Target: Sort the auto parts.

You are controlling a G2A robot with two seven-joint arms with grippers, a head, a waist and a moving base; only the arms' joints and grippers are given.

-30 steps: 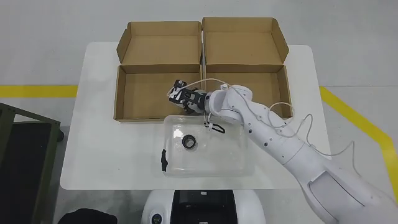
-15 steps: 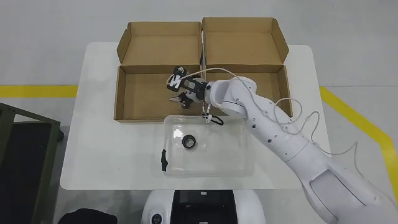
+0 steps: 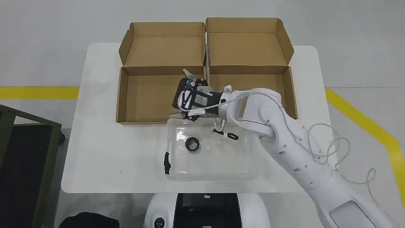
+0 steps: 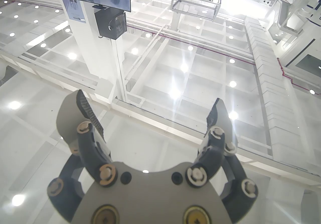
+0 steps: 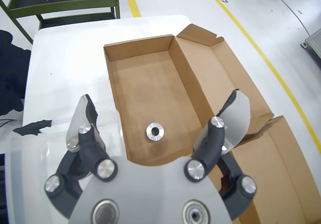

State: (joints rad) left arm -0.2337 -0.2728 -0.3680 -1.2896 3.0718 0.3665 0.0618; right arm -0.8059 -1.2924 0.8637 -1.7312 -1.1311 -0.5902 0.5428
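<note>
The right gripper [image 5: 160,99] had swung round in the last second; its jaws stood wide apart, empty; the flat silver metal ring [image 5: 155,131] lay just beyond them, between, on the open brown cardboard box's [image 5: 140,77] floor; apparently one part sorted.

R pincer [image 5: 160,97] spread wide above L box [image 5: 140,77]: open-top access; washer [image 5: 155,132] on floor, walls hem sides.
</note>
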